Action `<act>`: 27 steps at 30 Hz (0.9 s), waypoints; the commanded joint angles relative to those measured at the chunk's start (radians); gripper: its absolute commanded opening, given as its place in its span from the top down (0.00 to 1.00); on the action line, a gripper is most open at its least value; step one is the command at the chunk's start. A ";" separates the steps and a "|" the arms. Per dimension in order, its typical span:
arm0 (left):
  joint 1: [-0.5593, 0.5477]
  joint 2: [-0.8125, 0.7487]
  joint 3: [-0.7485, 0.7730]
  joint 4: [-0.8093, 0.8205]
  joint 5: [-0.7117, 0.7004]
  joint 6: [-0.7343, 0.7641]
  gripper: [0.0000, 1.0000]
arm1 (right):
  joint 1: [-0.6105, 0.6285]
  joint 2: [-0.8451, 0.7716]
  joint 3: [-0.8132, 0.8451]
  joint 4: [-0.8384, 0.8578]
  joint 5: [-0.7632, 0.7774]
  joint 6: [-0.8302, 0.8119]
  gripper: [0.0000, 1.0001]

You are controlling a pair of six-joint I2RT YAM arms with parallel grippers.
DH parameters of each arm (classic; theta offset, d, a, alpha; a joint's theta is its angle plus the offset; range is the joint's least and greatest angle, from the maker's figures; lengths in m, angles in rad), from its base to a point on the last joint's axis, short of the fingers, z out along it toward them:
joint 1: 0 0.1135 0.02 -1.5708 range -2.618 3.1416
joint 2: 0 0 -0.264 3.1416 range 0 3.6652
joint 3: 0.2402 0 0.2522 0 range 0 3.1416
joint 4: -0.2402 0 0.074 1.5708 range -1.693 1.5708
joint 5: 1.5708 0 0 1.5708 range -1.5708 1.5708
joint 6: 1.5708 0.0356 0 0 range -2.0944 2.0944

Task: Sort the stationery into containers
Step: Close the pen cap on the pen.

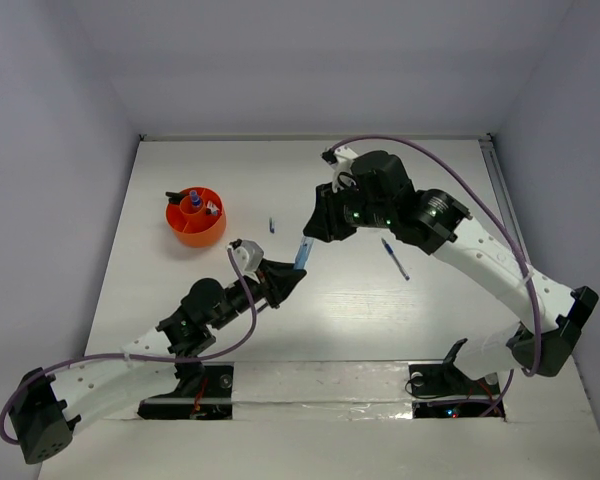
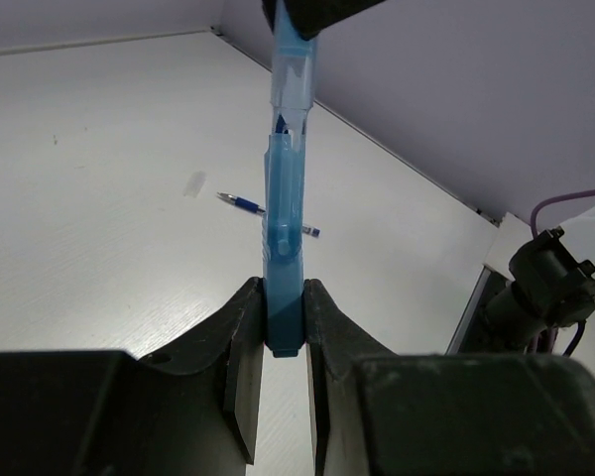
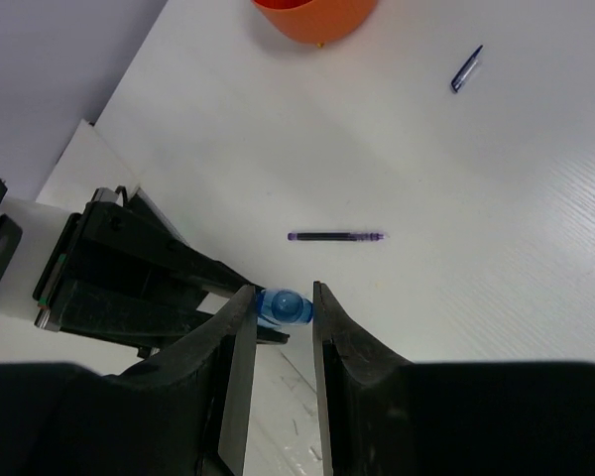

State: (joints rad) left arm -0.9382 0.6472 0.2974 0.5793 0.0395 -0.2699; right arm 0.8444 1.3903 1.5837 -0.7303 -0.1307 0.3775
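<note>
Holding blue marker [image 1: 301, 254] off the bench [image 1: 380, 320] near its middle, left jaws clamped almost closed on its 7 o'clock end, right jaws narrowly gripping its 1 o'clock cap end, orange cup [image 1: 195, 237] at 10 o'clock, blue pen [image 1: 395, 258] at 3 o'clock.

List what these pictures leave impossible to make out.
Orange cup contents: top view, too small to name; right wrist view, top edge cuts the cup.
Blue marker far end: left wrist view, covered by jaws of the right gripper.
Purple pen: top view, unseen, perhaps beneath the left gripper.
</note>
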 commanded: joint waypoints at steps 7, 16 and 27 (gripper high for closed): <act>-0.013 0.003 0.060 0.045 0.046 0.017 1.00 | -0.025 0.035 0.038 0.081 0.040 -0.049 0.86; -0.013 -0.017 0.068 0.066 -0.013 -0.012 1.00 | -0.025 0.009 -0.046 0.115 -0.018 -0.022 0.86; -0.013 0.003 0.111 0.093 -0.030 -0.003 1.00 | -0.016 -0.046 -0.235 0.264 -0.087 0.040 0.88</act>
State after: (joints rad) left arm -0.9436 0.6701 0.3153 0.5098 0.0174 -0.2752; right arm 0.8211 1.3689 1.4055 -0.5056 -0.2043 0.4114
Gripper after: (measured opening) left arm 0.149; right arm 0.317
